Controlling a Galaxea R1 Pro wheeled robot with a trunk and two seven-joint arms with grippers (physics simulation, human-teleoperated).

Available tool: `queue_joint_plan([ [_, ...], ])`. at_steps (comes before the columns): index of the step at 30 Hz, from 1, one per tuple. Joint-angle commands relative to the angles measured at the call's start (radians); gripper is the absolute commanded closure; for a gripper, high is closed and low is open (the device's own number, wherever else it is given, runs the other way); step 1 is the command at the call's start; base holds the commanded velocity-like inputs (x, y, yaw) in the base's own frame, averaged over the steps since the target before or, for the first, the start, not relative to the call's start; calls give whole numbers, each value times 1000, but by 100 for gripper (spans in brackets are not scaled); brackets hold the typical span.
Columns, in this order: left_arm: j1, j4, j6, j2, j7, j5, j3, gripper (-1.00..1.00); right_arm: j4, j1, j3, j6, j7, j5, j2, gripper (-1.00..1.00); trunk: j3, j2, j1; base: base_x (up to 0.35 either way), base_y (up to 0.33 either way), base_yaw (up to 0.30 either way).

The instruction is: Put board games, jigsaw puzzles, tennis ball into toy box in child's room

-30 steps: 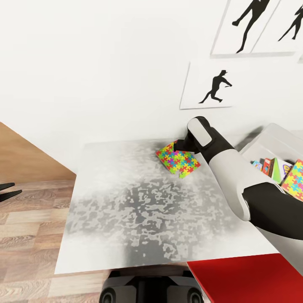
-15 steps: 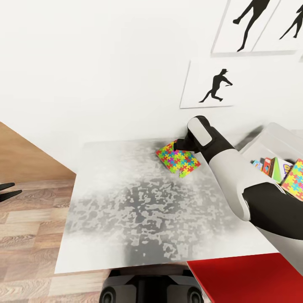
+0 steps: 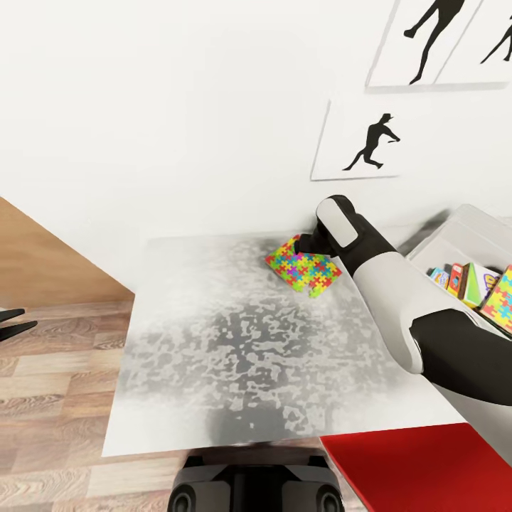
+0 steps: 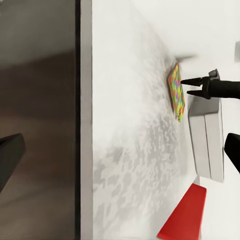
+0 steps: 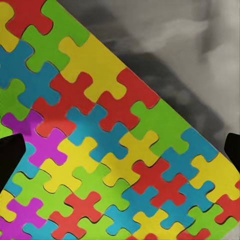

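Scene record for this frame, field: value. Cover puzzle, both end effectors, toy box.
target: jigsaw puzzle, on the table, near the wall
right end effector: open, fingers above the puzzle, not shut on it
left end effector: open, off the table's left edge, over the floor
toy box: right of the puzzle; holds board games and a second puzzle

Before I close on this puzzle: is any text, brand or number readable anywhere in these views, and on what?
None can be read.
Board games in the toy box: print too small and blurred.
Jigsaw puzzle under the right gripper: coloured pieces, no lettering.
Wall prints: black silhouettes, no words.
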Motion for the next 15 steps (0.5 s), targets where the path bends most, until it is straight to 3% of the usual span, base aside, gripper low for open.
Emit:
queue_joint_plan([
  [1, -1, 0, 11, 0, -4, 0, -1, -100, 17, 0, 4, 2, -8, -35, 0, -100, -2, -1, 1, -2, 4, 0],
  [9, -1, 0, 11, 0, -4, 0, -1, -100, 17, 0, 5, 2, -8, -35, 0, -100, -2, -1, 1, 0, 4, 0],
  [15, -1, 0, 11, 0, -4, 0, -1, -100, 17, 1, 5, 2, -8, -35, 0, -100, -2, -1, 1, 0, 151, 0],
])
